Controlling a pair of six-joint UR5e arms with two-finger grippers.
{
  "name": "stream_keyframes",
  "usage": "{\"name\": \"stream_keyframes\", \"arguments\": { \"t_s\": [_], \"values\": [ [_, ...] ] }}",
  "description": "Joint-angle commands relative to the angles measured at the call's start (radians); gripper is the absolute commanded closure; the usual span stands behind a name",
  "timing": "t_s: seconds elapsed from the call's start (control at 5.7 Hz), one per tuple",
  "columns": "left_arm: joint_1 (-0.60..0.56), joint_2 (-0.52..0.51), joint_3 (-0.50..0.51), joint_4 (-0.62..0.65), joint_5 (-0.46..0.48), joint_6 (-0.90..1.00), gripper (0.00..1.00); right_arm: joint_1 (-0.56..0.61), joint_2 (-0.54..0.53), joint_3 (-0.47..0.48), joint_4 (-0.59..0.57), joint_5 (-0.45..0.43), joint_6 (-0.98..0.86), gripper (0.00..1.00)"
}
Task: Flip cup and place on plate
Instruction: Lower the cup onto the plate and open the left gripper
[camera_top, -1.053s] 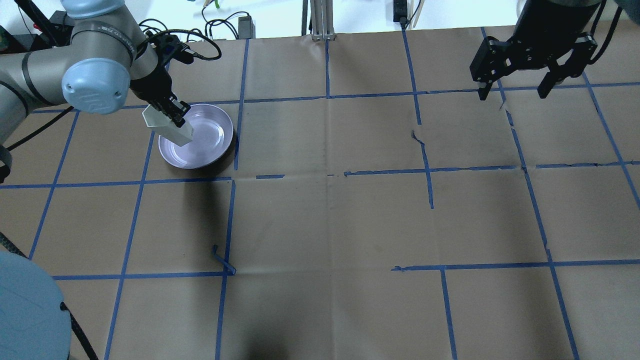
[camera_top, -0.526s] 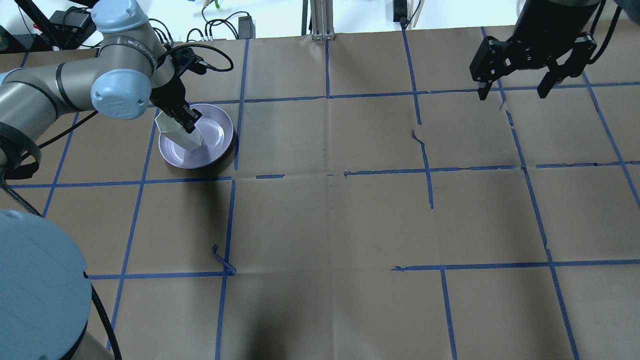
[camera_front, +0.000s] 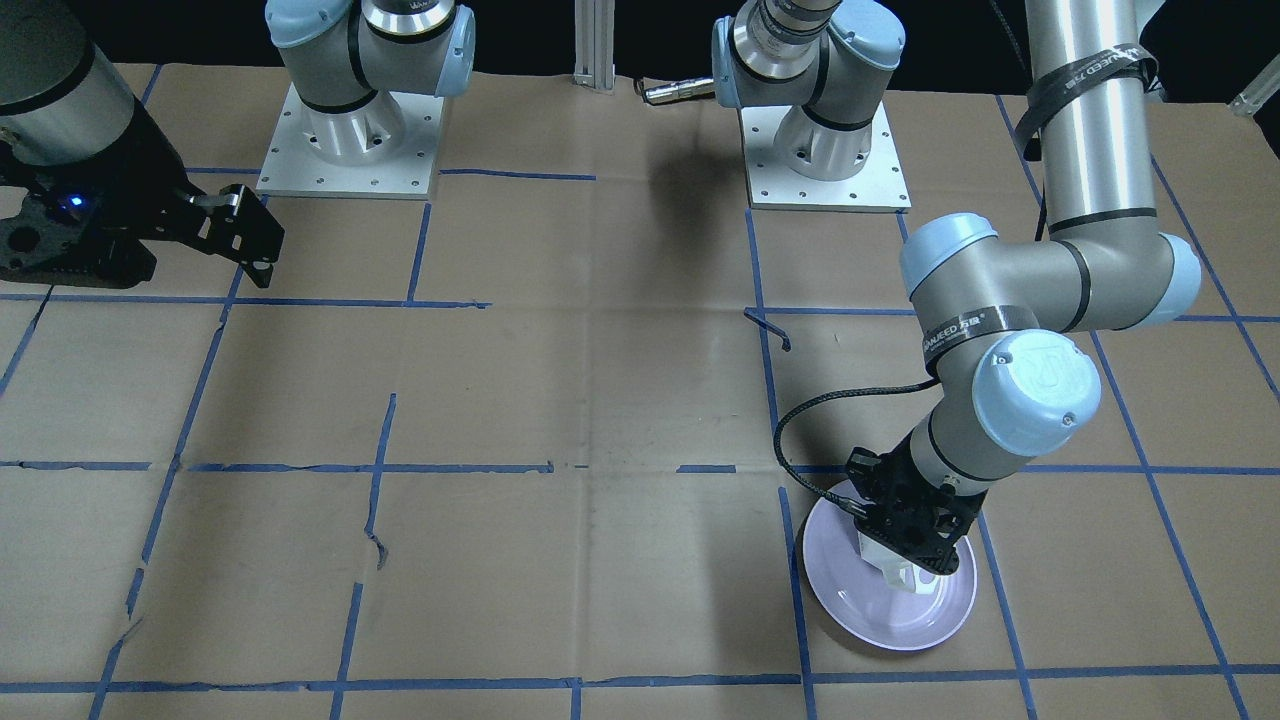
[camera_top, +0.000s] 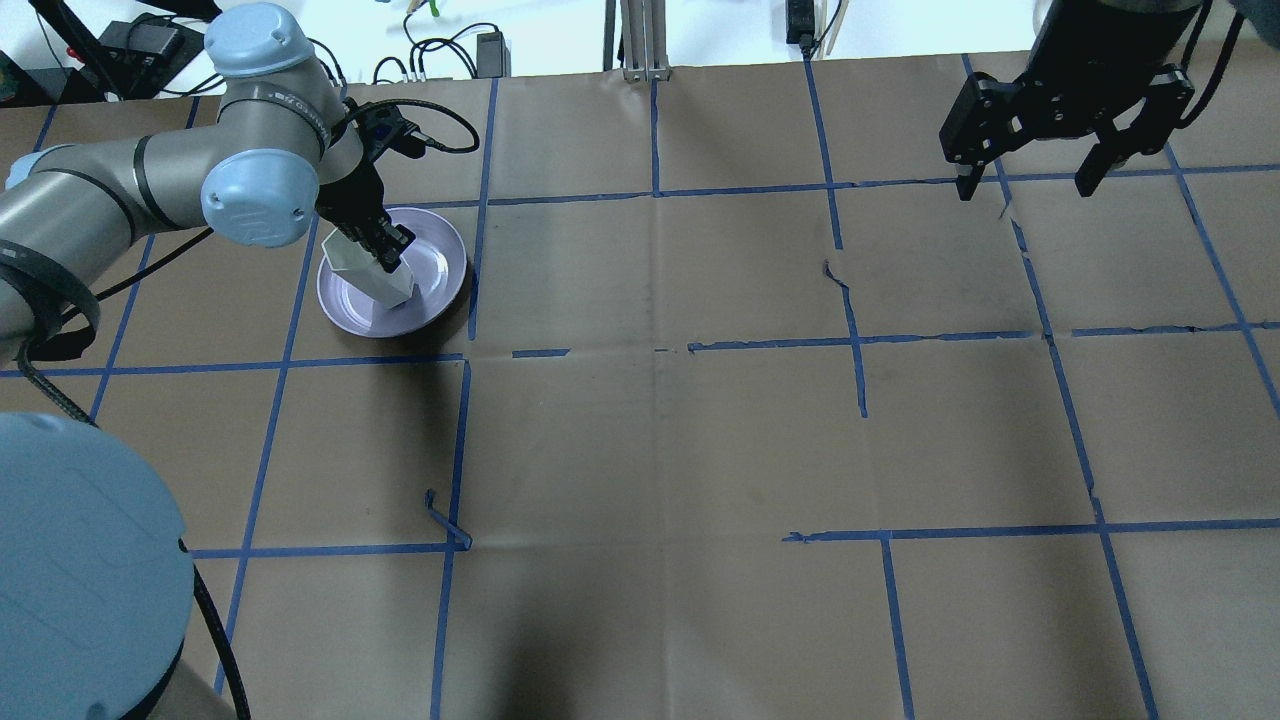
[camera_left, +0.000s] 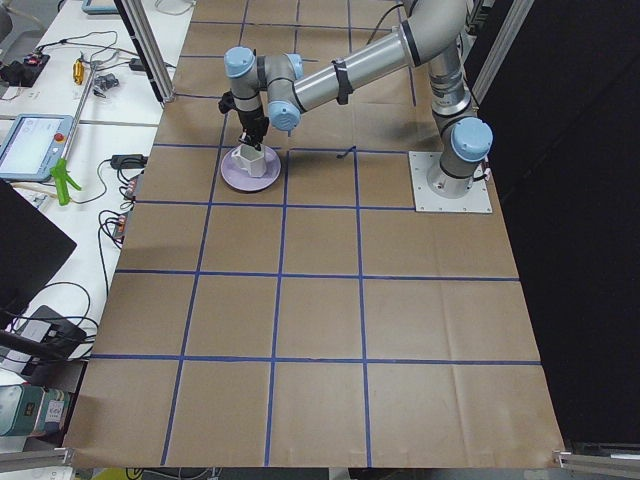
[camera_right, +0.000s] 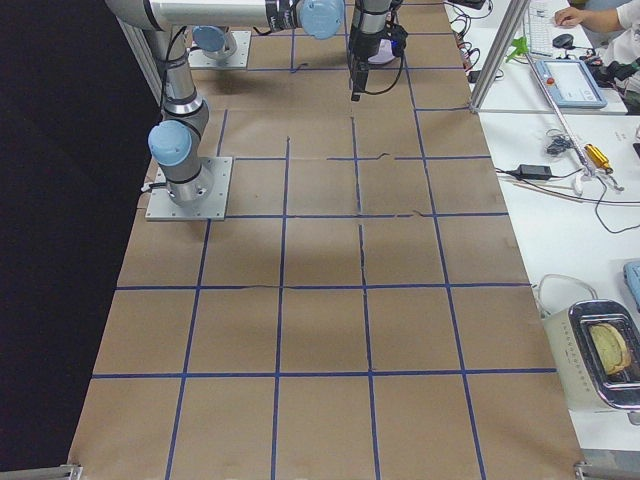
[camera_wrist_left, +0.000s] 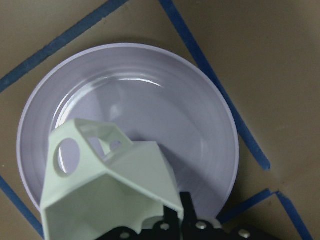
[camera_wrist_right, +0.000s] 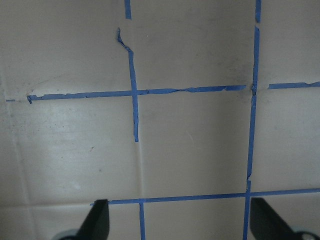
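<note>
Since the earlier overhead frames, the left arm has swung rightward. The cup (camera_top: 368, 272) it carries has shifted from the upper-left rim of the plate (camera_top: 440, 262) to over the plate's middle.

Black and clenched on the white faceted cup, the left gripper (camera_top: 385, 248) sits in the upper left of the overhead view. The cup leans, its wider end toward the upper left and its narrower end toward the lower right. It lies within the outline of the round, pale lavender plate; whether it touches the plate's surface cannot be told.

From the left wrist camera the cup (camera_wrist_left: 107, 192) fills the lower left, its squared loop handle pointing up. The glossy plate (camera_wrist_left: 170, 110) spreads behind it, and the gripper's fingers (camera_wrist_left: 172, 227) show at the bottom edge.

From the front-facing camera the same group lies at the lower right: left gripper (camera_front: 915, 550), cup (camera_front: 905, 578), plate (camera_front: 850, 590).

At the upper right of the overhead view, unchanged, the right gripper (camera_top: 1025, 185) hangs with its fingers spread wide and nothing between them. It is above the table (camera_top: 650, 450), which is covered in brown paper crossed by blue tape lines.
</note>
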Motion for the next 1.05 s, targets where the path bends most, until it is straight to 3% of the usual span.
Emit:
{"name": "stream_keyframes", "arguments": {
  "t_s": [0.0,0.35,0.88],
  "values": [
    [-0.004,-0.008,-0.001,0.015,-0.006,0.005,0.04,0.000,0.000,0.000,0.000,0.000,0.000,0.00],
    [-0.018,0.016,0.028,0.000,-0.006,-0.009,0.02,0.000,0.000,0.000,0.000,0.000,0.000,0.00],
    [-0.127,0.135,0.077,-0.085,-0.006,-0.376,0.02,0.000,0.000,0.000,0.000,0.000,0.000,0.00]
  ]
}}
